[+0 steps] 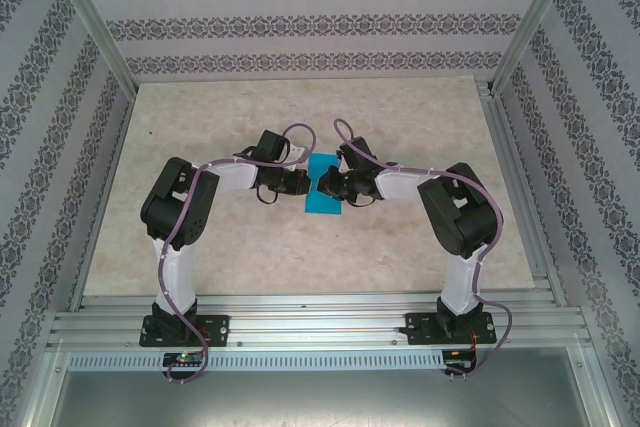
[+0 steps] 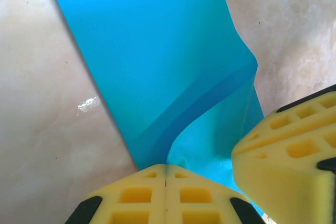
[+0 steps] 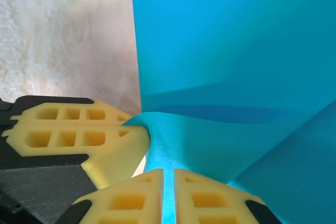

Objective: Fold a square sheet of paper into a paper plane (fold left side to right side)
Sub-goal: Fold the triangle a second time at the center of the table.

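The square sheet of paper (image 1: 322, 192), bright cyan-blue, lies mid-table between the two arms, with one side lifted and curling over the flat part (image 2: 157, 51). My left gripper (image 2: 166, 167) is shut on a lifted edge of the sheet; from above the left gripper (image 1: 303, 184) sits at its left side. My right gripper (image 3: 168, 174) is part open at the raised flap (image 3: 210, 140), with the paper running through the thin slit between its pads. The right gripper (image 1: 329, 185) meets the left one over the sheet. A paper plane is out of view.
The pale marbled tabletop (image 1: 300, 247) spreads on all sides of the sheet. Patterned walls and metal frame rails (image 1: 310, 312) box it in. The yellow fingers (image 3: 79, 129) of the left gripper crowd close beside the right one.
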`<state>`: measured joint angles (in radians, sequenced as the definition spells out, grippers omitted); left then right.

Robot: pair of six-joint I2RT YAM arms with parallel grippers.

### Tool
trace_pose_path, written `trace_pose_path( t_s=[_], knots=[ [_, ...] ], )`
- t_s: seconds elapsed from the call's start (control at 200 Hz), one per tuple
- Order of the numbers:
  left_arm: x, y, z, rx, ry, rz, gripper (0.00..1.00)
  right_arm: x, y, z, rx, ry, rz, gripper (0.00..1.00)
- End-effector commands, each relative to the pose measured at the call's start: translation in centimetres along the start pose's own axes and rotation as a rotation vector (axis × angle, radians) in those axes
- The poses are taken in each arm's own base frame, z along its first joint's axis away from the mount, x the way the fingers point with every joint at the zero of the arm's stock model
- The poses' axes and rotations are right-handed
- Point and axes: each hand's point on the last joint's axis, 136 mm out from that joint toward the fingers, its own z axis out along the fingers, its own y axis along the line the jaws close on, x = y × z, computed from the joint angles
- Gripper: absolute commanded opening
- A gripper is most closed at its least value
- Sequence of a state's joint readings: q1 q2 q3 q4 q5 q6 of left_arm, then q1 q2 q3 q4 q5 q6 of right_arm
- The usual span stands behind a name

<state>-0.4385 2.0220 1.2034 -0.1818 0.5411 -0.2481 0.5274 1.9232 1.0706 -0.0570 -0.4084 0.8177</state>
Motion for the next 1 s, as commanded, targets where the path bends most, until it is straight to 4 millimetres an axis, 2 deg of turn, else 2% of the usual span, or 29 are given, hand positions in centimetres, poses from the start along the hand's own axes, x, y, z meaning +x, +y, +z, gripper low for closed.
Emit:
trace_pose_path(
  t_s=[0.0,0.195,0.345,0.574,0.719,0.994],
  knots=[
    [-1.1,0.3,-0.1,0.004,-0.023,-0.005,0.03,0.0,-0.7,0.0,0.021,-0.002,0.005,0.13],
    [-1.0,0.1,-0.3,0.007,-0.012,0.008,0.03,-0.5,-0.1,-1.2,0.016,-0.035,-0.02,0.13],
    [-0.9,-0.2,-0.6,0.009,0.01,0.033,0.03,0.9,-1.3,-1.7,0.059,-0.004,0.0,0.14],
    [-0.4,-0.4,-0.7,0.012,0.043,0.055,0.03,3.1,-3.5,-1.1,0.113,0.034,0.026,0.14],
    [-0.4,-0.5,-0.5,0.02,0.051,0.058,0.03,3.9,-4.6,-0.8,0.155,0.059,0.032,0.13],
    [-0.4,-0.5,0.1,0.019,0.07,0.063,0.03,4.3,-4.8,-0.3,0.177,0.085,0.01,0.13]
  ],
)
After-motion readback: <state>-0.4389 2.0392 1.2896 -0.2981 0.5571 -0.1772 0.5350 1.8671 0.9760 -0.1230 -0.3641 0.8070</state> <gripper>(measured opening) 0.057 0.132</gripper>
